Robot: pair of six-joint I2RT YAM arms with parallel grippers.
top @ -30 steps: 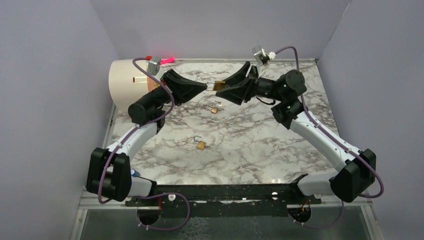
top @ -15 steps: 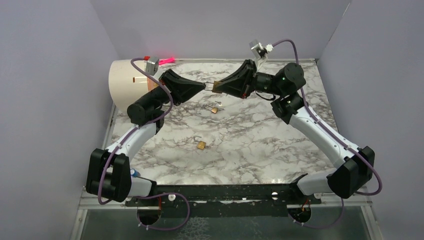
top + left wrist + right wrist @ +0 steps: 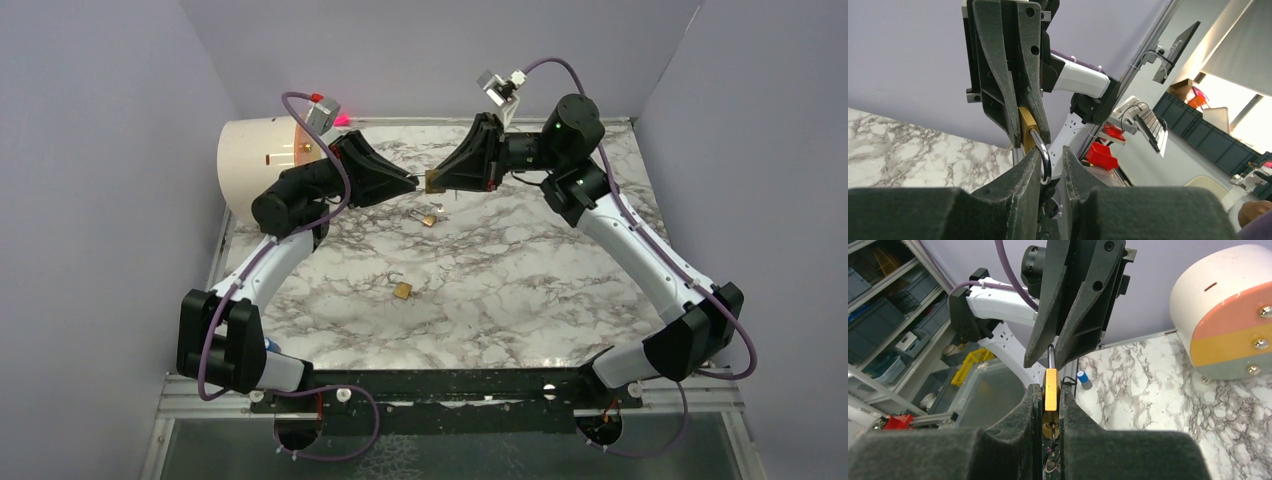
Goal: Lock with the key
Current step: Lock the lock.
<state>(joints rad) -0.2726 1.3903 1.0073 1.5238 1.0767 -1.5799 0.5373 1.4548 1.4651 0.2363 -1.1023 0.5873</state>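
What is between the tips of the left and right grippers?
A brass padlock: the right gripper clamps its body, and its shackle lies between the fingers of the left gripper. Both wrist views show this.

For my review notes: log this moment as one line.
right fingers: clamped on padlock | left fingers: slightly parted around shackle | held above table

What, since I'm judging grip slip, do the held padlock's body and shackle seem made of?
The padlock body looks like brass: golden-yellow, with a satin sheen. Its shackle is probably polished steel: silvery, with bright highlights.
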